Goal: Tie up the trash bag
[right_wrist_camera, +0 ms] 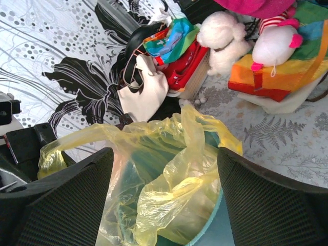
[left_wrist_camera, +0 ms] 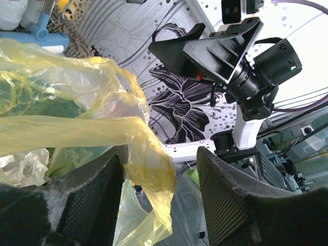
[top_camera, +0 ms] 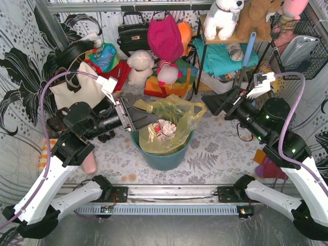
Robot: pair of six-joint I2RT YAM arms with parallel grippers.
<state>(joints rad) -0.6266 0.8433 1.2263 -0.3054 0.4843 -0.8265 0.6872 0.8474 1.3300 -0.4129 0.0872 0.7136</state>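
Trash bag (top_camera: 171,115) edge between parted left gripper (top_camera: 146,119) jaws; right gripper (top_camera: 214,105) near.

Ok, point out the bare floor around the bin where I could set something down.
Bare patterned floor lies right of the teal bin, between it and the right arm, and in a narrow strip between the bin and the front rail. Behind the bin it is crowded: plush toys, handbags, a stocked shelf.
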